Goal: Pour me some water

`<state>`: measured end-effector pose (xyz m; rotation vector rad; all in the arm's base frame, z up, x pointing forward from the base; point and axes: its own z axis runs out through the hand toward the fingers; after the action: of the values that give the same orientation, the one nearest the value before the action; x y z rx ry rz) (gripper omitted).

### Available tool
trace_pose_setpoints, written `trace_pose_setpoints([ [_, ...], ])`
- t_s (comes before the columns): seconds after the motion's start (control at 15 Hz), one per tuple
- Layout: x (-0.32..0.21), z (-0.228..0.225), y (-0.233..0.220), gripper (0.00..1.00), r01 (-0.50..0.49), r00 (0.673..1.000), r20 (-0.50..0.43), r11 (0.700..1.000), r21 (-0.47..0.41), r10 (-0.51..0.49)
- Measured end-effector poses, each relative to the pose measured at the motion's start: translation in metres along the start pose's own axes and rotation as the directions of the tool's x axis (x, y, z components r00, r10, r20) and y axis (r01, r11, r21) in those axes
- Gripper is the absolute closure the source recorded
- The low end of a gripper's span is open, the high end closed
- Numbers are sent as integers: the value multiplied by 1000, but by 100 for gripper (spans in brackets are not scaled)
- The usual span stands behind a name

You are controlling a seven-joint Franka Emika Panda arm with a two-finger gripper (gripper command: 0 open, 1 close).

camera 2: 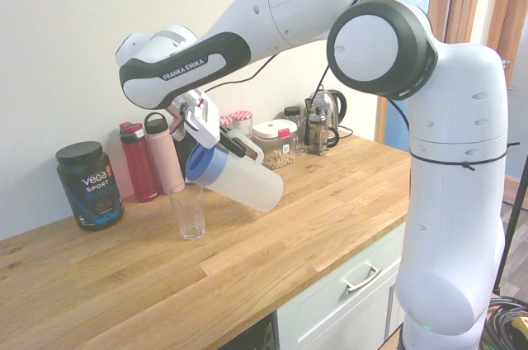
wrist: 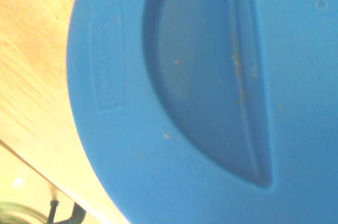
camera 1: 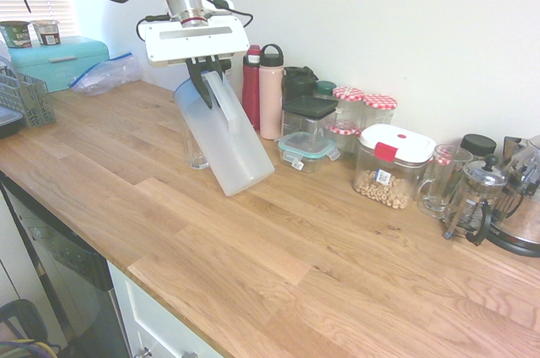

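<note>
My gripper (camera 1: 208,79) is shut on the side handle of the frosted-white jug (camera 1: 226,140), which hangs tilted well over above the wooden counter (camera 1: 278,273). Its blue lid (camera 2: 206,166) is still higher than its base and leans toward a clear drinking glass (camera 2: 189,211) that stands upright right under the lid's edge. In the first exterior view the glass (camera 1: 195,154) is mostly hidden behind the jug. The blue lid (wrist: 200,97) fills the wrist view. The water itself cannot be made out.
A red bottle (camera 1: 251,86) and a pink bottle (camera 1: 271,92) stand by the wall behind the jug. Jars and food boxes (camera 1: 392,164), a French press (camera 1: 474,199) and a kettle line the wall further along. A dark protein tub (camera 2: 89,184) stands at the other side.
</note>
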<state>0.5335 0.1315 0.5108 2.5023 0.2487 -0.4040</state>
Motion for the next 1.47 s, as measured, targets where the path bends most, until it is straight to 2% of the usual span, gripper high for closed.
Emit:
trace_pose_setpoints([
  [0.6,-1,-4,2,100,-3,1000,-14,1000,-2,3],
  [0.87,-52,-31,54,100,-15,990,-132,982,187,41],
  [1.0,-88,-35,77,100,-36,978,-184,954,298,94],
  [1.13,-111,-25,90,100,-67,966,-203,909,412,163],
  [1.33,-123,6,119,100,-163,942,-169,835,526,290],
  [1.47,-131,34,145,100,-238,919,-120,772,589,375],
])
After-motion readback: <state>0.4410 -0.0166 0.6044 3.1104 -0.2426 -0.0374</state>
